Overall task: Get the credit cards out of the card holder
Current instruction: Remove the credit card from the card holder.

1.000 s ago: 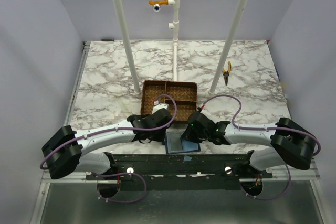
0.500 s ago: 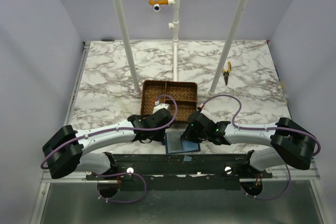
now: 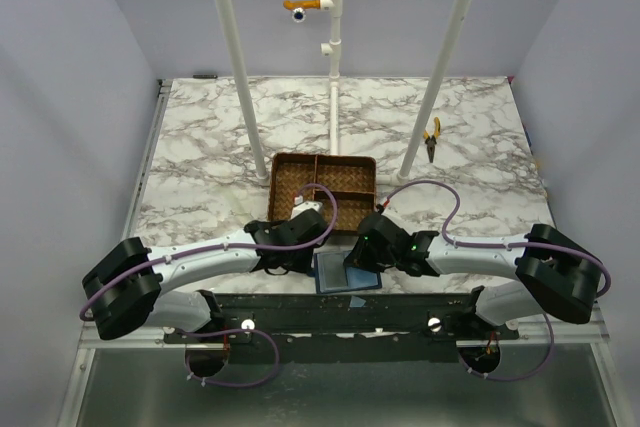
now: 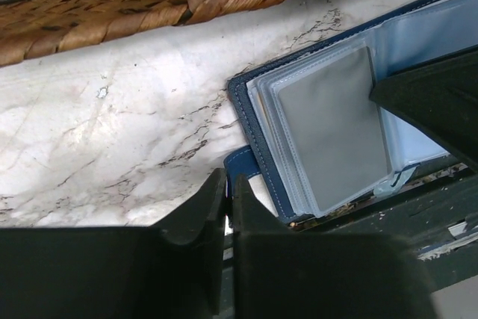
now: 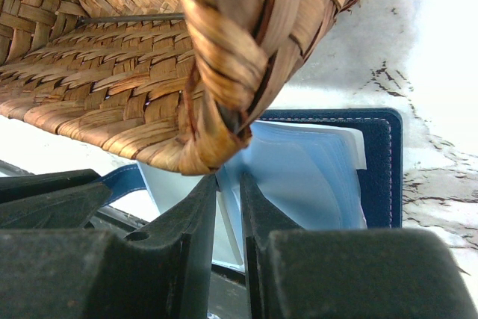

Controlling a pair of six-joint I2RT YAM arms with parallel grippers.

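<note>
With the card holder [image 3: 346,274] lying open at the middle of the counter's [image 3: 200,147] near edge, just in front of the wicker tray [image 3: 322,158], both arms are low over it, one on each side.

Left end effector [image 4: 228,181]: fingers nearly pressed together, only a sliver of gap. The tips sit right at a small navy tab on the holder's left edge. Can't tell from the left wrist view whether the tab is actually pinched.

Right end effector [image 5: 228,184]: fingers close together, not gripping, with a thin pale leaf of the holder's clear sleeves between them. It sits under the tray's woven corner [image 5: 224,57], and its dark finger also shows over the holder's right half in the left wrist view.

Credit cards [image 4: 328,128]: in the holder. One grey-tan card is visible in the top clear sleeve, with more sleeve edges stacked under it. Can't count what's inside them. No card seen loose on the counter or in the tray.

Holder's navy border [image 4: 245,117] faces the tray wall [image 4: 112,13], with a strip of bare marble between them, not touching.

Orange-handled pliers [image 3: 431,139] lie towards the far right of the counter, well apart from everything else.
</note>
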